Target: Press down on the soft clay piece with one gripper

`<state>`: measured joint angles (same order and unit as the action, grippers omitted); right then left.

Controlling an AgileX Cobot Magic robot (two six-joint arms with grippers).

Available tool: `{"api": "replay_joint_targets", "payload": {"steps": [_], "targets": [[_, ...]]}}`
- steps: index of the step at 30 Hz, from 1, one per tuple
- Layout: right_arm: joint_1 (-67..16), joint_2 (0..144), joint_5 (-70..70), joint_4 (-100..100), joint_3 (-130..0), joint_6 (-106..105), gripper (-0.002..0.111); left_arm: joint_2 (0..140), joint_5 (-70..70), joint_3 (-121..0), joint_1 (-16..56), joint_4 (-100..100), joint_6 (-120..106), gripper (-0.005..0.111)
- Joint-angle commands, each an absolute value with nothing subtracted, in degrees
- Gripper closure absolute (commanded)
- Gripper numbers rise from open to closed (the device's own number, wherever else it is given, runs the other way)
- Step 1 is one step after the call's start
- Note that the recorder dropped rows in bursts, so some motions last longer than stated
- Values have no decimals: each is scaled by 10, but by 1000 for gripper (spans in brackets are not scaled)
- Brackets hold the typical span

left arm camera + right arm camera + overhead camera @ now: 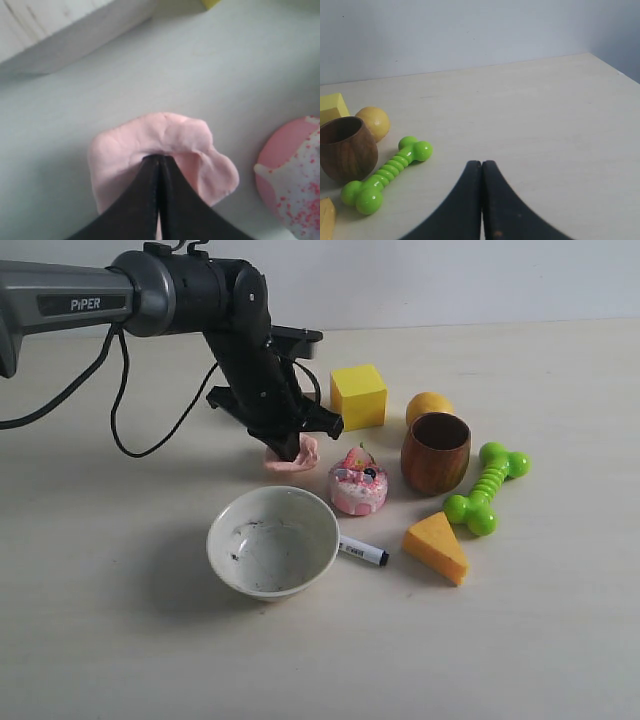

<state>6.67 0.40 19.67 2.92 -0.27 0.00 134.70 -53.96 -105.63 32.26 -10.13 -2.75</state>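
Pale table (120, 640) bearing white bowl (273, 542), white marker (362, 551), pink frosted toy cake (358, 485), salmon-pink clay lump (300, 462). Also yellow cube (358, 396), yellow ball (428, 405), brown wooden cup (436, 452), green bone toy (487, 488), orange wedge (437, 546).

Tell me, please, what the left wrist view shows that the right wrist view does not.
Only the left wrist view: the clay, with the shut left tool tip-down against it, and the cake at the edge. Only the right wrist view: the cup, bone, ball and the shut right tool. Both: the pale table, and one shut tool each.

toy cake (358, 490) just beside clay piece (304, 456), bowl (216, 540) near
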Motion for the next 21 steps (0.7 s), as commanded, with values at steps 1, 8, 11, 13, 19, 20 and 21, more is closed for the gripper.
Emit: {"api": "replay_joint_targets", "payload": {"steps": [1,8,11,13,19,20,21], "targets": [[66,0,192,27,0,0,108,1346,-536,-1055,321,-106,-30,107],[66,0,192,27,0,0,108,1346,-535,-1055,321,-107,-33,79],[66,0,192,27,0,0,108,1346,-535,-1055,321,-109,-29,61],[66,0,192,27,0,0,108,1346,-537,-1055,321,-109,-29,54],[66,0,192,27,0,0,108,1346,-541,-1055,321,-109,-29,67],[66,0,192,27,0,0,108,1346,-541,-1055,321,-109,-29,71],[66,0,192,27,0,0,108,1346,-541,-1055,321,-109,-29,75]]}}
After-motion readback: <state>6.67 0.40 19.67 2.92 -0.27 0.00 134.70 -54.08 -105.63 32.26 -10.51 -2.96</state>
